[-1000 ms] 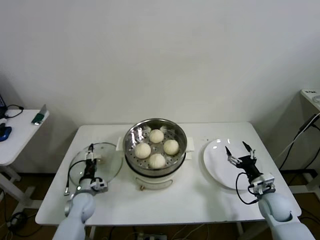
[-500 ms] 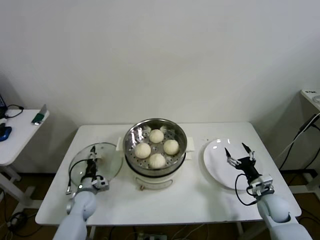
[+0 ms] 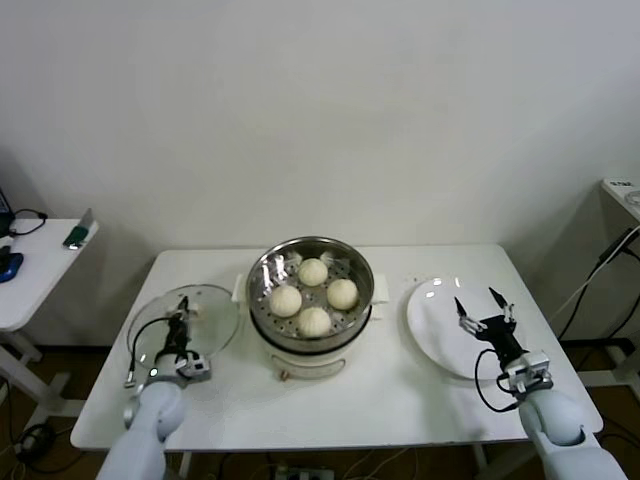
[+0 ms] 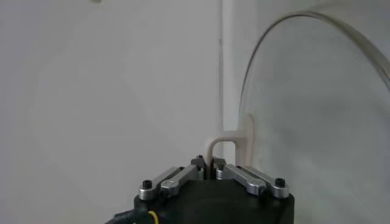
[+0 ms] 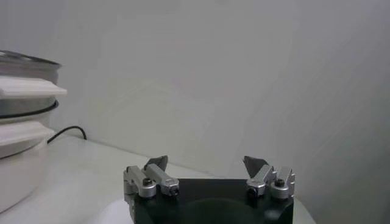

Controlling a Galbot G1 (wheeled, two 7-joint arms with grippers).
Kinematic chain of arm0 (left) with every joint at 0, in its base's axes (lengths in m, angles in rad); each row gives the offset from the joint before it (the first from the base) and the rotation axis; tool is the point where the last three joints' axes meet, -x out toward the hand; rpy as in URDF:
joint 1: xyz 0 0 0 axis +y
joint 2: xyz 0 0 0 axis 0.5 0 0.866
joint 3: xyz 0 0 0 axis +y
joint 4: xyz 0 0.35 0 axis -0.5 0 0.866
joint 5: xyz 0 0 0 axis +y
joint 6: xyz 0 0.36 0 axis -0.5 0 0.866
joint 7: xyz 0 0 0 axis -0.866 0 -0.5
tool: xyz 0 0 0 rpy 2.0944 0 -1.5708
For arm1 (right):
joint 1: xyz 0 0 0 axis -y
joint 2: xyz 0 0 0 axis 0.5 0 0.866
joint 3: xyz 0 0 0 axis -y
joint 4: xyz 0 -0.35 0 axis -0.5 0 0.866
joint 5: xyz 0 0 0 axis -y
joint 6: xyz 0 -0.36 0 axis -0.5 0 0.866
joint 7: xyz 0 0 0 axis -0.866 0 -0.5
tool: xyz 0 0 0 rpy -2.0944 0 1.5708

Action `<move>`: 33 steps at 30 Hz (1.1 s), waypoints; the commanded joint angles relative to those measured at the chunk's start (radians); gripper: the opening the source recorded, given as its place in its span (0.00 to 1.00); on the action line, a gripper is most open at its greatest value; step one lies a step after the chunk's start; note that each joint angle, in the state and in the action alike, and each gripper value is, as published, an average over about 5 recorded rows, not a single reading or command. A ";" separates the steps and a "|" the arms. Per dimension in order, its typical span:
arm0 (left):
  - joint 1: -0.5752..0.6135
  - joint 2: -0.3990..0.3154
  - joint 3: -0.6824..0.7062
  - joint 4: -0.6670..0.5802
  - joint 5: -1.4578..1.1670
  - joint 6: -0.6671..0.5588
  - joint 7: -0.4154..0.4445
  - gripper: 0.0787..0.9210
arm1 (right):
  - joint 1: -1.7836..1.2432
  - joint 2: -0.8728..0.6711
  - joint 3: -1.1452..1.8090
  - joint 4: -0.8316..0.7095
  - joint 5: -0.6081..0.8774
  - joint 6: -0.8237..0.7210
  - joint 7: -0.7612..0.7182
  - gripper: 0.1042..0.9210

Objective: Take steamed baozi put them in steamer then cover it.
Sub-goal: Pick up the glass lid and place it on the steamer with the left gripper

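We count all four steamed baozi (image 3: 312, 295) resting on the perforated floor of the steamer (image 3: 311, 262), which stands at the middle of the bench (image 3: 400, 400). So we judge the loading finished and only the covering left to do.

The cover (image 3: 215, 310), clear glass with a white bar handle (image 4: 230, 145), is not yet on the steamer. It sits at the bench's left side, just beside the pot. Our left end effector (image 3: 180, 327) is over the cover's near part, and in the left wrist view its fingers are pinched tight on the handle, with the glass rim curving away beyond them. We read that as a completed grasp; lifting the cover across onto the steamer comes next.

Our right end effector (image 3: 484, 309) waits with fingers spread wide and nothing between them, above the bare white plate (image 3: 430, 325) to the steamer's right.
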 commanded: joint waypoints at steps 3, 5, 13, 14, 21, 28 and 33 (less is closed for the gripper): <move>0.095 0.090 -0.033 -0.201 -0.056 -0.022 -0.003 0.08 | 0.012 -0.001 -0.005 -0.022 -0.003 0.004 -0.006 0.88; 0.132 0.115 -0.044 -0.264 -0.071 -0.017 0.005 0.08 | 0.017 -0.003 -0.009 -0.026 -0.003 0.004 -0.006 0.88; 0.336 0.198 -0.120 -0.539 -0.134 0.076 0.052 0.08 | 0.041 -0.013 -0.027 -0.034 -0.002 0.002 -0.006 0.88; 0.357 0.207 -0.129 -0.568 -0.140 0.086 0.057 0.08 | 0.043 -0.014 -0.029 -0.036 -0.002 0.002 -0.006 0.88; 0.439 0.288 -0.162 -0.733 -0.174 0.153 0.073 0.08 | 0.058 -0.018 -0.042 -0.047 -0.001 0.003 -0.006 0.88; 0.401 0.358 -0.052 -0.832 -0.190 0.301 0.078 0.08 | 0.085 -0.035 -0.073 -0.053 -0.002 -0.002 -0.005 0.88; 0.243 0.404 0.164 -0.881 -0.175 0.428 0.140 0.08 | 0.107 -0.036 -0.091 -0.063 -0.013 -0.009 -0.009 0.88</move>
